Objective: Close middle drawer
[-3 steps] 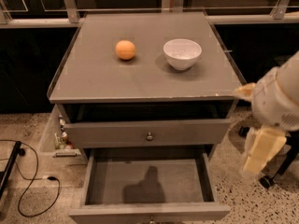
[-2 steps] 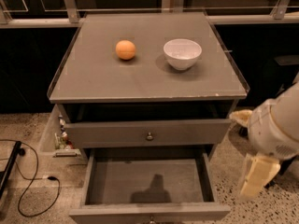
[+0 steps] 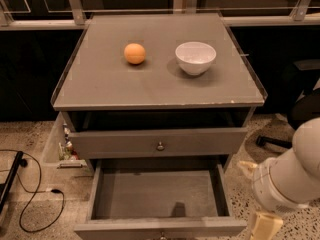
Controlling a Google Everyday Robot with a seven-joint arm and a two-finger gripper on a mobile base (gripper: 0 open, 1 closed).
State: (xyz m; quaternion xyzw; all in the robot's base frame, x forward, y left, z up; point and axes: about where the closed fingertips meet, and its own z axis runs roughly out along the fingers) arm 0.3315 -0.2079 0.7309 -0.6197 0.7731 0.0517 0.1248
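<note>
Grey cabinet point(image 3: 150, 91): orange point(image 3: 135, 53) at eleven o'clock, white bowl point(image 3: 195, 57) at one. The middle drawer point(image 3: 155, 194) stands pulled out at six. The gripper point(image 3: 265, 226) is at five, likely lowered to push the drawer's front; it is open and empty.

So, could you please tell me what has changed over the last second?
The pincer has moved down and slightly left, now low on the right, near the right front corner of the middle drawer. Nothing was visibly grasped or released. The drawer stays pulled out; the orange and white bowl on the cabinet top have not moved.
</note>
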